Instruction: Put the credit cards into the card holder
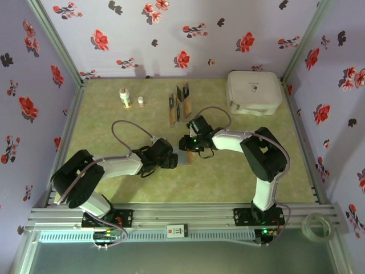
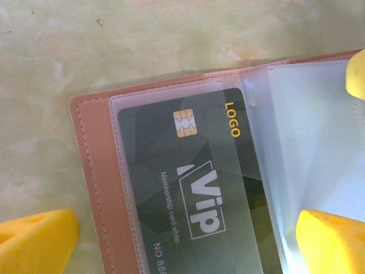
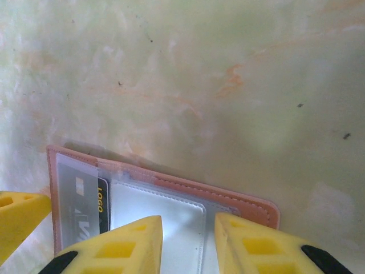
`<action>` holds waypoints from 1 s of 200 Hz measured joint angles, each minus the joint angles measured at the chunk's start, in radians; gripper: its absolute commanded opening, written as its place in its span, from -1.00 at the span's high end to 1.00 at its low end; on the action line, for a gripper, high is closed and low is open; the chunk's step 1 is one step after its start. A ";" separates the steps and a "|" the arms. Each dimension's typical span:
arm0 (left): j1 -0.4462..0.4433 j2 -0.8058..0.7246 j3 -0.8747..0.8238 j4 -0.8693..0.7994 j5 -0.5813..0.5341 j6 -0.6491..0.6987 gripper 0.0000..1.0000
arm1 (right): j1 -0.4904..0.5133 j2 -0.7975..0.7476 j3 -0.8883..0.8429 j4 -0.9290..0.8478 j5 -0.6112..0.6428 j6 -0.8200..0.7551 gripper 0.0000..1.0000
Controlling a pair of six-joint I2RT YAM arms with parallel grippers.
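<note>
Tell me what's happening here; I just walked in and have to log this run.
Both arms work over the open holder mid-table. One black VIP card is already tucked into it. The left gripper hangs wide open over that card. The right gripper, jaws slightly apart, is over the empty pockets beside it. More cards stand in the rack at the back.
</note>
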 measured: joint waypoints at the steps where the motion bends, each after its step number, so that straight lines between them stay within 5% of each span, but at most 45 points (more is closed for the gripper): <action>1: 0.000 0.000 0.000 0.000 0.000 0.000 -0.99 | 0.000 0.000 0.000 0.000 0.000 0.000 0.41; 136: 0.000 -0.019 -0.014 0.012 0.005 0.000 -0.99 | 0.039 0.012 0.034 -0.020 -0.029 0.003 0.40; 200: 0.064 -0.261 -0.056 -0.089 0.007 0.000 -0.99 | 0.095 0.000 0.058 -0.035 -0.032 0.027 0.12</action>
